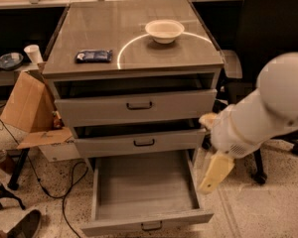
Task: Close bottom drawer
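The bottom drawer (145,188) of the grey cabinet is pulled far out. Its deep grey tray is empty, and its low front with a small dark bar handle (151,226) is near the lower edge of the view. My gripper (216,171), cream-coloured on the end of a thick white arm (268,108), hangs at the cabinet's right side. It is level with the drawer's right wall and just outside it. I cannot tell whether it touches the drawer.
The top drawer (136,105) and middle drawer (141,142) stand slightly ajar. A white bowl (164,30) and a blue packet (93,56) lie on the cabinet top. A black office chair (275,38) stands right, a cardboard box (30,108) and cables left, a shoe (24,225) bottom left.
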Robot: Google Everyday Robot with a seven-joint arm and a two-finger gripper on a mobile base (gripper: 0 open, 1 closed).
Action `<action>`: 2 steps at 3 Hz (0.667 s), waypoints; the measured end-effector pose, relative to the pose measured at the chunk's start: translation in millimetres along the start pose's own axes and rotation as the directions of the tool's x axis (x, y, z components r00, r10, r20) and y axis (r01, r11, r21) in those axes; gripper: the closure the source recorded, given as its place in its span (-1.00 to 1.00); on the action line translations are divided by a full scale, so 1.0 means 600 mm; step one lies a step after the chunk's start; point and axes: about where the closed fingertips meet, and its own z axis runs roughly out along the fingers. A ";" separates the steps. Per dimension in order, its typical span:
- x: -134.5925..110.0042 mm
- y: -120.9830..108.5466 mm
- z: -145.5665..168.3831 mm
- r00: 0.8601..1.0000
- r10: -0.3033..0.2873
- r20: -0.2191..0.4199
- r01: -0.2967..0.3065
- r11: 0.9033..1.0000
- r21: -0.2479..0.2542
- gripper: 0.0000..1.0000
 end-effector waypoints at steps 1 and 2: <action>0.019 0.059 0.194 0.996 0.025 0.088 -0.012 0.990 -0.143 -1.00; 0.030 0.116 0.358 0.987 0.040 0.155 -0.002 0.972 -0.235 -1.00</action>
